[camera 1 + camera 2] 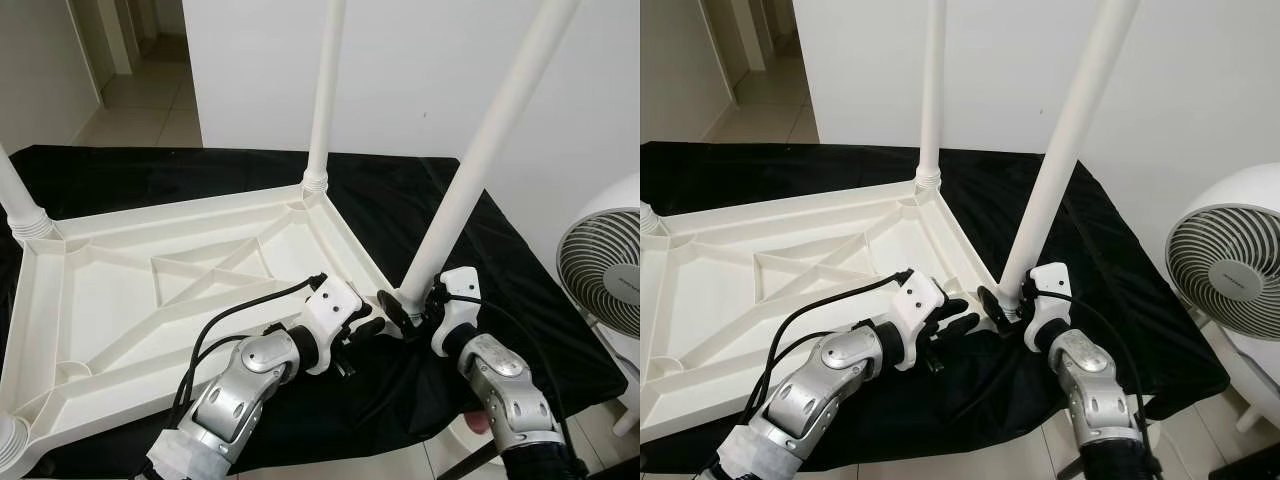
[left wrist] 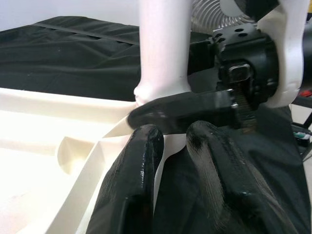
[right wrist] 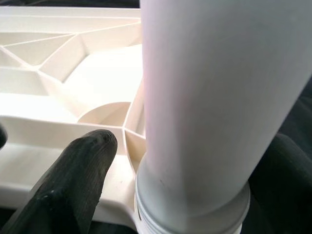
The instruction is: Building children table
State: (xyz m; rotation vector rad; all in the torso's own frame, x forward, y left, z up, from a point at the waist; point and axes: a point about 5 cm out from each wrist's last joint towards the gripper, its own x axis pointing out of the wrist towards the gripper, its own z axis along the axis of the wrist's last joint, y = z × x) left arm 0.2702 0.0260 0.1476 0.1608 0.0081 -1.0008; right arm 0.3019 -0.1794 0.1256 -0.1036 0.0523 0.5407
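The white plastic tabletop (image 1: 150, 290) lies upside down on the black-draped bench (image 1: 450, 210), where the right claw (image 1: 405, 308) is open around the near corner leg (image 1: 470, 170) low at its collar, left claw (image 1: 365, 328) clenched empty beside; smooth, stiff, light plastic, probably slippery higher up.

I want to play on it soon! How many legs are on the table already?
Far leg stands in its corner of the upside-down tabletop; a left leg does too. The right gripper is open around the near leg at its socket, the left gripper beside it. Still left: finishing that leg, then flipping the table.
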